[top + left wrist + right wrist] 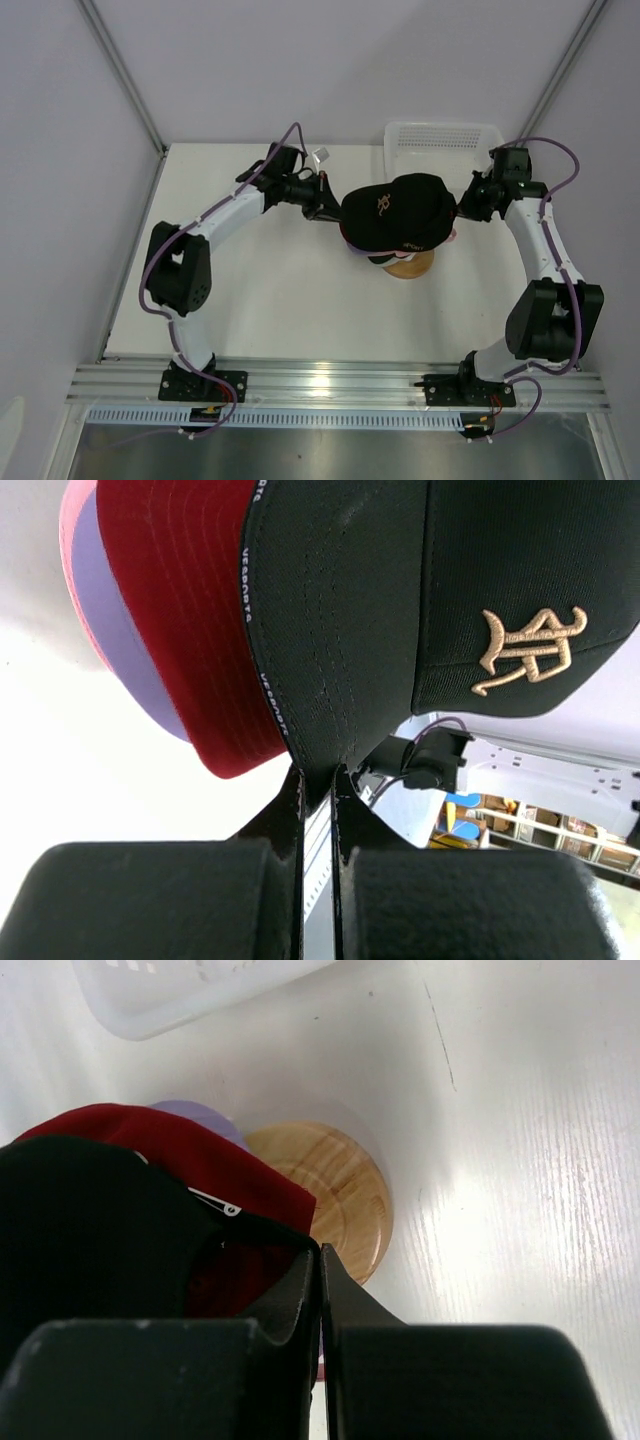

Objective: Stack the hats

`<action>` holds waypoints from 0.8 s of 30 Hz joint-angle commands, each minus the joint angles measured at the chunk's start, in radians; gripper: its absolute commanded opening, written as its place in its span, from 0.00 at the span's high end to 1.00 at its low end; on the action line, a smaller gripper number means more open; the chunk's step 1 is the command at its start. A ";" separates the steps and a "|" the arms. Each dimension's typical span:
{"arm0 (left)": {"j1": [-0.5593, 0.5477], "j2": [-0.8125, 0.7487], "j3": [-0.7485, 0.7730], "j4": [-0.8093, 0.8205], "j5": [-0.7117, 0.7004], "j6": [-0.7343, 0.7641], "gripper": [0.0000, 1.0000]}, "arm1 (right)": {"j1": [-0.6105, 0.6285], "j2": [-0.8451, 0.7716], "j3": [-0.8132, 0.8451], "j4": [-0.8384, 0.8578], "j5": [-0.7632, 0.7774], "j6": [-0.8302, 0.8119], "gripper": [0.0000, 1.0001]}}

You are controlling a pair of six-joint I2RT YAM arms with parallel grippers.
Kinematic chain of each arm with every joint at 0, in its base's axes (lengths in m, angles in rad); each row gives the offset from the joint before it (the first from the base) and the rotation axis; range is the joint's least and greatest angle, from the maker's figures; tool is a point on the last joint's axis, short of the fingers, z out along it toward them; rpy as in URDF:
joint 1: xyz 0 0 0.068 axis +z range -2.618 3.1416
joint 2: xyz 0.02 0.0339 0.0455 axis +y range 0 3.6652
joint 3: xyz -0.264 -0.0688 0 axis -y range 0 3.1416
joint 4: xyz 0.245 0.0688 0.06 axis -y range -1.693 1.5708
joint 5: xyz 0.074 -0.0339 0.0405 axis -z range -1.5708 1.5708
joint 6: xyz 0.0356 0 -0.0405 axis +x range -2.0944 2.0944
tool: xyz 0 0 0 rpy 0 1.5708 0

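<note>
Black hat point(395, 210) lies over the red hat point(170, 600), lavender hat point(110, 630) and pink hat point(72, 520) on the wooden stand point(335, 1190) at mid-table. It is held by 2 closed grippers, the left gripper point(318, 775) pinching its brim and the right gripper point(320, 1252) its opposite edge.

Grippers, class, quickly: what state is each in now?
Left gripper: closed on the black cap's brim.
Right gripper: closed on the black cap's rear edge.

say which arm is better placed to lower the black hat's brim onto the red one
Left: the left gripper pinches the black hat by its brim, over the red hat; the right gripper is at its back.
</note>
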 commanded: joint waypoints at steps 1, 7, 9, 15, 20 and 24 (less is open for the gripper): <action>0.042 -0.068 -0.128 -0.053 -0.176 0.058 0.99 | -0.025 0.049 -0.031 -0.052 0.195 -0.060 1.00; 0.045 -0.093 -0.280 0.086 -0.169 0.040 0.99 | -0.008 0.155 -0.027 -0.031 0.198 -0.043 1.00; 0.045 -0.081 -0.296 0.109 -0.174 0.027 0.99 | 0.013 0.170 -0.036 -0.022 0.253 -0.051 1.00; 0.045 -0.104 -0.346 0.169 -0.162 0.012 0.99 | 0.021 0.178 -0.039 -0.025 0.255 -0.048 1.00; 0.045 -0.143 -0.270 0.061 -0.186 0.081 0.94 | 0.021 0.150 0.031 -0.063 0.208 -0.049 0.94; 0.045 -0.162 -0.147 -0.085 -0.192 0.151 0.64 | 0.020 0.109 0.164 -0.147 0.100 -0.095 0.56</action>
